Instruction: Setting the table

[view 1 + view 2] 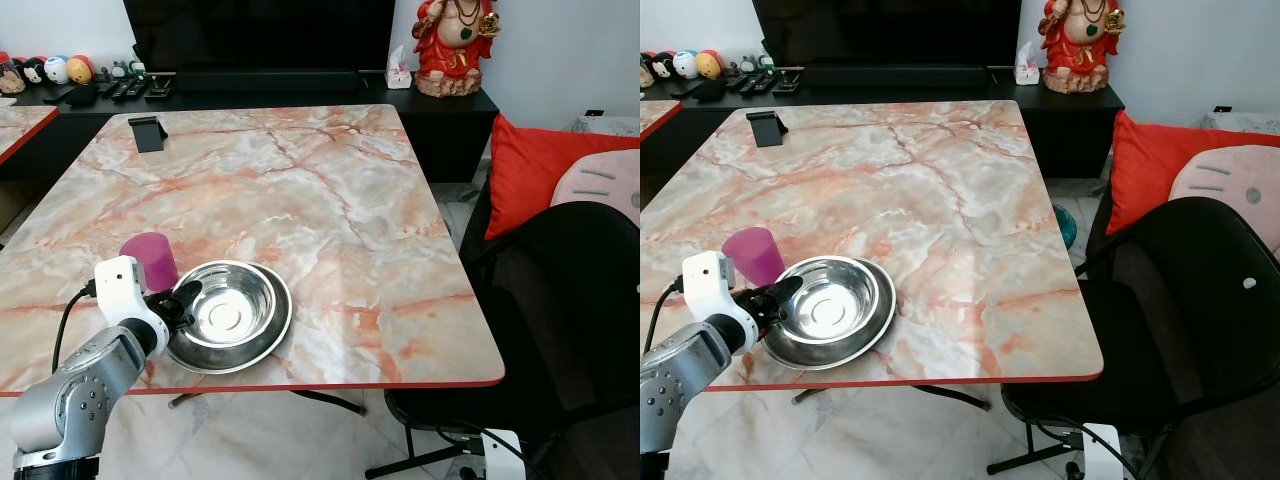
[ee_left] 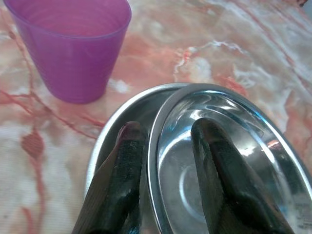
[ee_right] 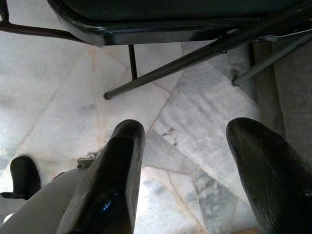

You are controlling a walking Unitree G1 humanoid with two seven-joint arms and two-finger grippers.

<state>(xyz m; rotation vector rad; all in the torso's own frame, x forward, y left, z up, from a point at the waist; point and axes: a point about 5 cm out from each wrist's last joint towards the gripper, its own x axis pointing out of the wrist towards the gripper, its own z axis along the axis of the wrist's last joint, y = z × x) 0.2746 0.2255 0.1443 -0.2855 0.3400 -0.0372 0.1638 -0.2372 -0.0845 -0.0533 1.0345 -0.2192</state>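
A steel bowl [image 1: 232, 312] sits nested in a wider steel plate [image 2: 108, 142] near the front left edge of the marble table [image 1: 300, 180]. My left gripper [image 1: 188, 295] is shut on the bowl's left rim. In the left wrist view one finger [image 2: 124, 161] lies outside the rim over the plate and the other is inside the bowl [image 2: 175, 180]. A purple cup [image 1: 150, 258] stands upright just behind the gripper, apart from the plate. My right gripper [image 3: 190, 131] hangs open over the tiled floor beside chair legs.
A black chair [image 1: 560, 300] stands at the table's right side, with a red cushion [image 1: 540, 170] behind it. A black phone stand [image 1: 148, 133] sits at the table's far left. A red statue [image 1: 458, 45] and small toys line the dark sideboard behind.
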